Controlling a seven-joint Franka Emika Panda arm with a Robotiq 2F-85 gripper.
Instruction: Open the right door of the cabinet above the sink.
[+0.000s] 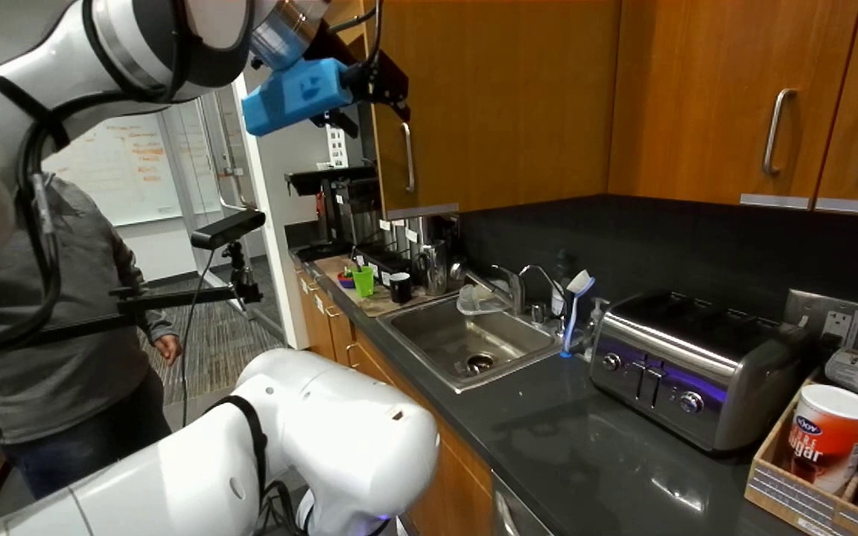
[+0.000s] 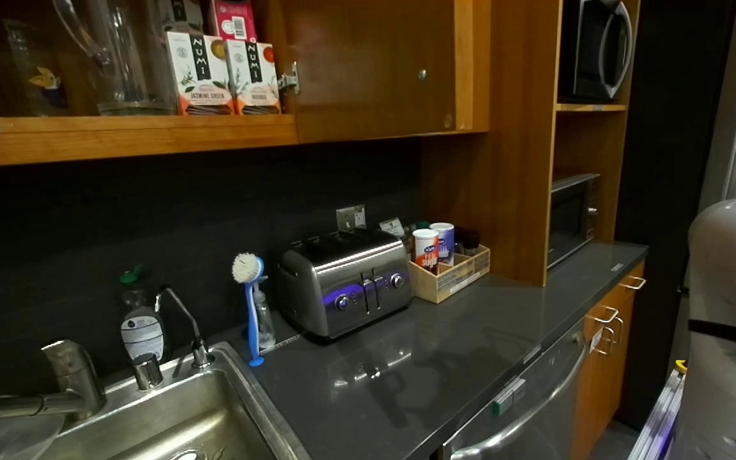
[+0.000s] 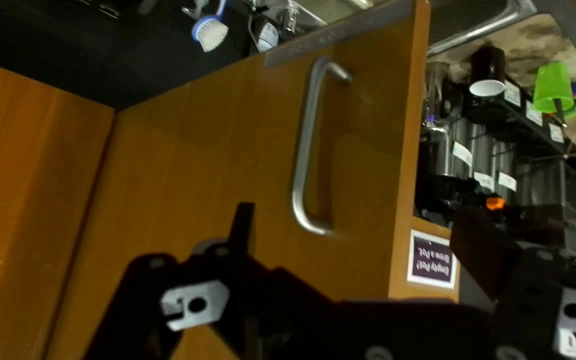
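Gripper (image 1: 378, 123) is spread wide, up at the free edge of the right door (image 1: 503, 104). Wrist view is upside down: one fingertip (image 3: 242, 225) shows over the door's outer face, the other past the edge. Can't tell if either touches wood. Handle (image 3: 304, 150) sits inboard of that edge, just below my fingertips in an exterior view. Door stands swung out from the cabinet (image 2: 151, 137); I see its inner face and hinge (image 2: 289, 80), plus tea boxes (image 2: 202, 76) and a glass pitcher (image 2: 126, 70) inside. Under that: sink (image 1: 466, 327) in the dark counter (image 1: 548, 447), faucet (image 2: 80, 386) at its back, scrub brush (image 2: 252, 313) upright between sink and toaster (image 2: 349, 287), then a wooden box (image 2: 464, 278) holding a sugar can (image 2: 426, 251). Other way, past the sink: green cup (image 1: 363, 281) and black mug (image 1: 400, 289). Person (image 1: 64, 380) in a gray top stands behind my arm (image 1: 339, 432).
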